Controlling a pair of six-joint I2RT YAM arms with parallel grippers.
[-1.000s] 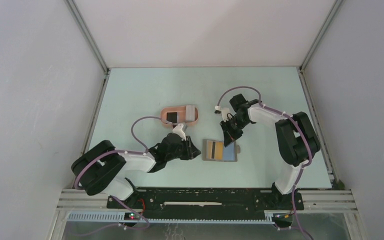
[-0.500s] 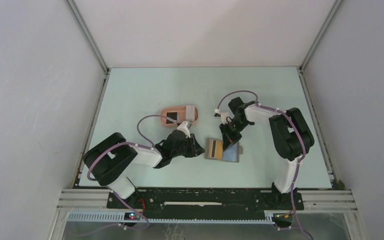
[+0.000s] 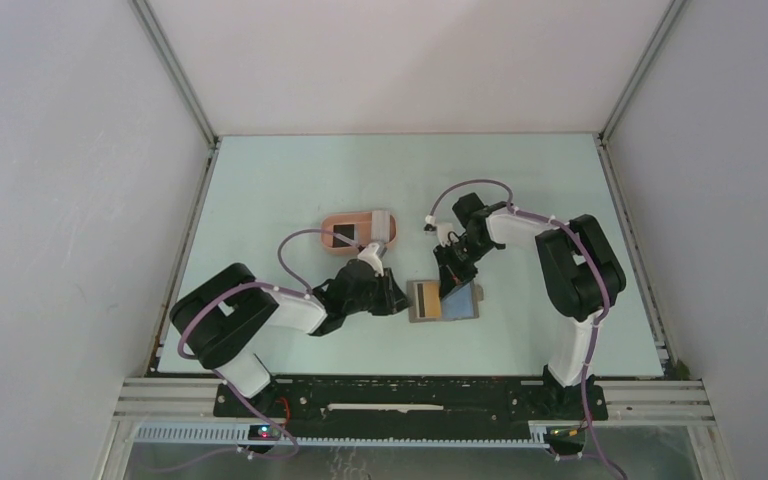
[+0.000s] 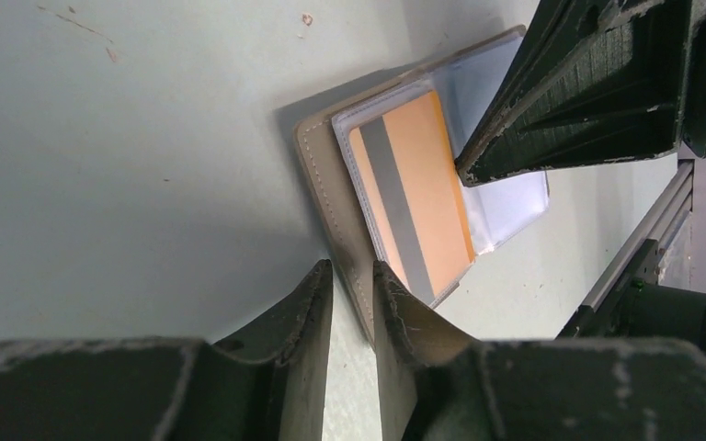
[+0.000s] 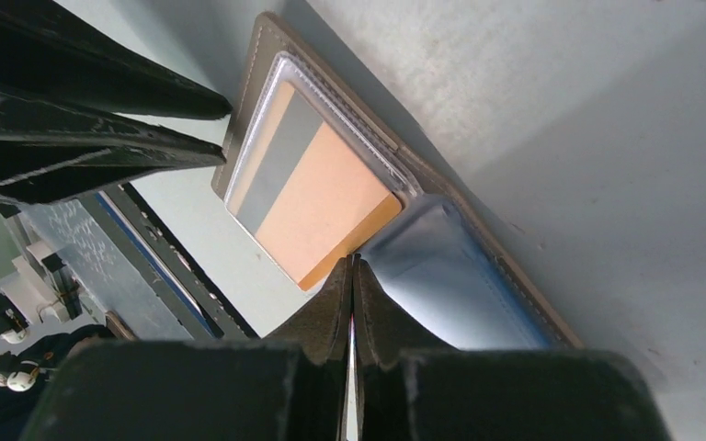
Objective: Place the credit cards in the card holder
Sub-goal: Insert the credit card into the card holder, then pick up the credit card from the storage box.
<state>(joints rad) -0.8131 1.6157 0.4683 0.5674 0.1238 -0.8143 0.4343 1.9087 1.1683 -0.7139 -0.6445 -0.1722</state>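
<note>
Two cards, a black card (image 3: 344, 236) and a whitish-grey card (image 3: 383, 222), lie in the salmon-pink oval card holder (image 3: 328, 228). A yellow-orange card with a dark stripe (image 5: 322, 197) sits in the clear sleeve of the open tan-edged folding wallet (image 4: 322, 184) on the pale green table (image 3: 290, 180). The right gripper (image 5: 351, 266) has its fingers pressed together, tips at the middle of the card's near long edge where the sleeve's flap curls up; whether a thin edge is caught between them I cannot tell. The card lies directly ahead of those tips, its long axis, along the stripe, running at a slant to the line of reach. The left gripper (image 4: 353, 268) stands at the wallet's opposite edge, fingers a little apart with the wallet's border in the gap. From the right hand the holder lies beyond the left gripper, so a drawn card would probably have to pass over or around the left wrist, which is just beside the holder's rim. There is open table beyond both hands.
</note>
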